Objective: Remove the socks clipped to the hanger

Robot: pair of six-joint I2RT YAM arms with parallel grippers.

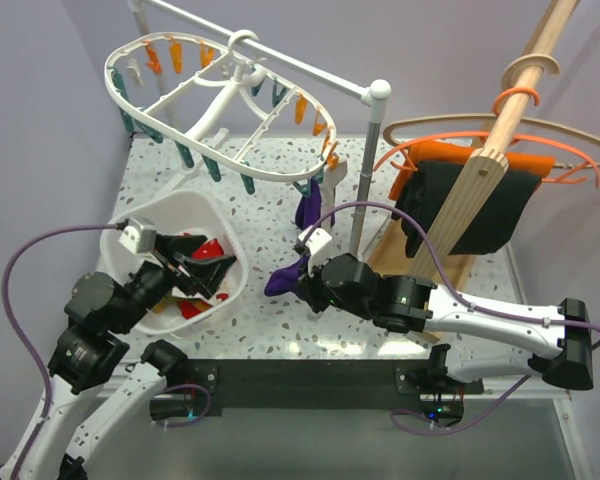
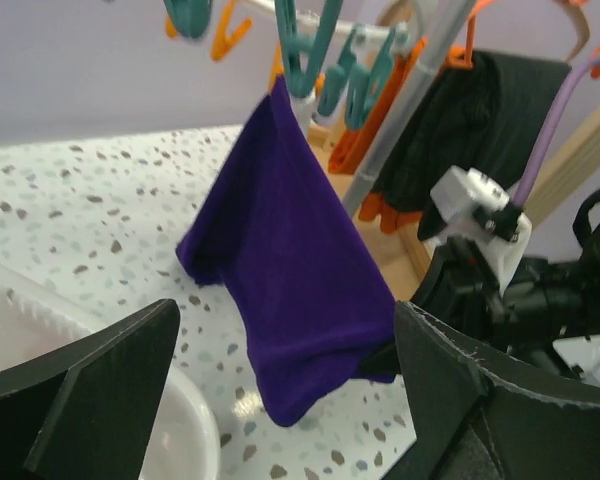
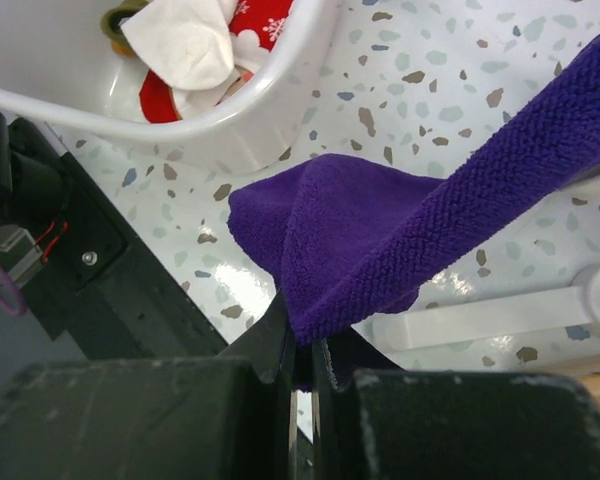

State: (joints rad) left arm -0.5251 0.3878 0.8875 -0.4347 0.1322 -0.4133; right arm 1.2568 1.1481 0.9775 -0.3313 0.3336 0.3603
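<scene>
right hand (image 3: 300, 352) pinching purple sock (image 2: 290, 270) clipped to white hanger (image 1: 210, 115), left hand (image 1: 212, 275) spread wide by white bowl (image 3: 230, 125)

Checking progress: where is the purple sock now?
In the top view's centre, the purple sock hangs from the hanger's right end, its lower end pinched by the right gripper.

1. The left arm rises from its base at the counter's near edge, folds at the elbow and reaches forward and to the right.
2. The left tool (image 1: 224, 278) is level and spread wide, its black fingers (image 2: 90, 390) well apart and holding nothing.
3. The right arm stretches low and nearly straight, leftward from its base.
4. The right tool (image 1: 298, 280) has its fingers (image 3: 272, 335) pressed together, pinching a fold of the dark purple sock (image 3: 380, 220).
</scene>
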